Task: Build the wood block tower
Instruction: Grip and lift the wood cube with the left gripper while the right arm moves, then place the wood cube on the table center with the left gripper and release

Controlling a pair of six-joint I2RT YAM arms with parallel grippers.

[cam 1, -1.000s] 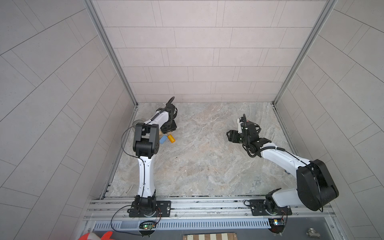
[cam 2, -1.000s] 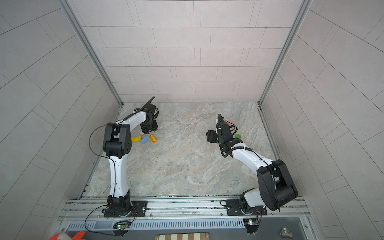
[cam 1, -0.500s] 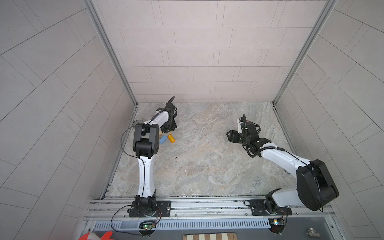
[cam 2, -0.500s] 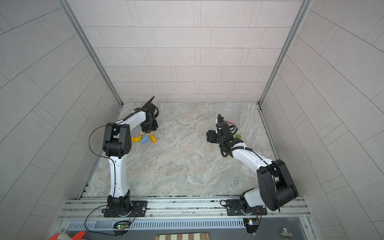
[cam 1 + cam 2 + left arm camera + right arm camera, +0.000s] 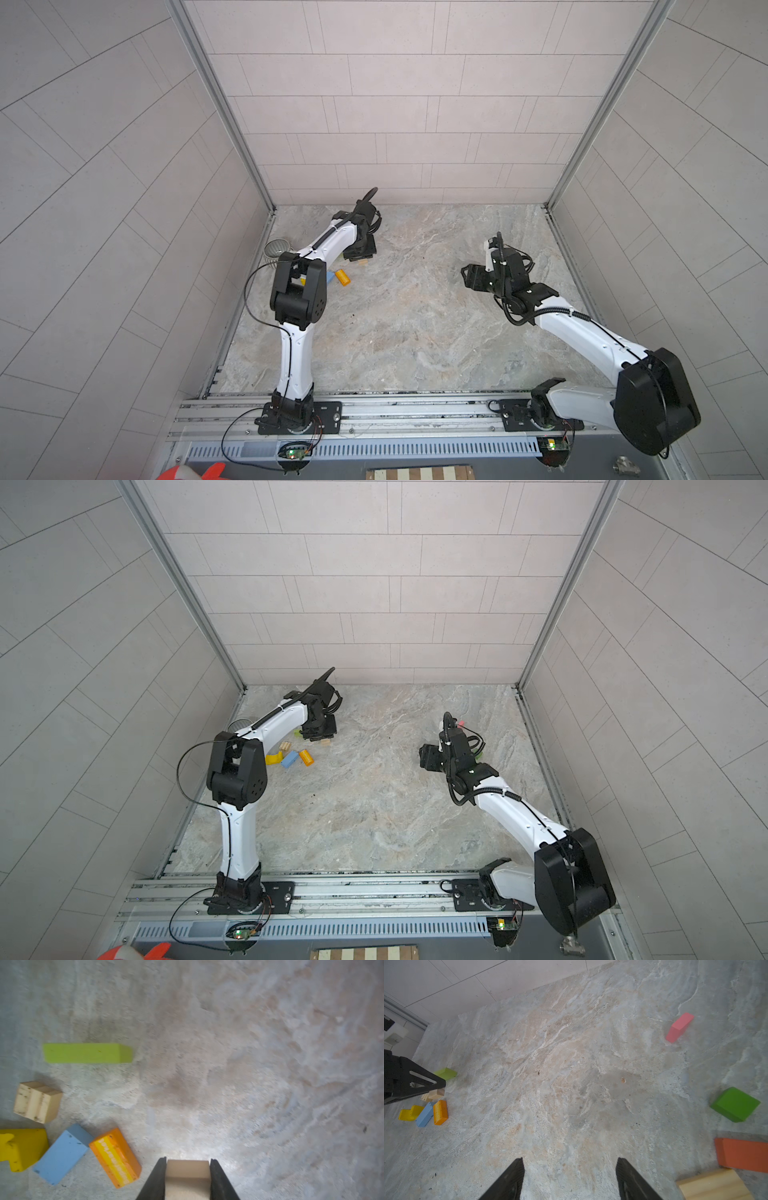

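Clamping a tan block near the bench's far left corner are your left jaws. Your right jaws stand apart.

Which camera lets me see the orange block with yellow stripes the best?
The left wrist view: the striped orange block looks big there, its yellow stripes clear, right beside the blue block. In both top views the block is only a tiny orange speck. The right wrist view shows it small and far off.

Tan block in left pincer — others scattered
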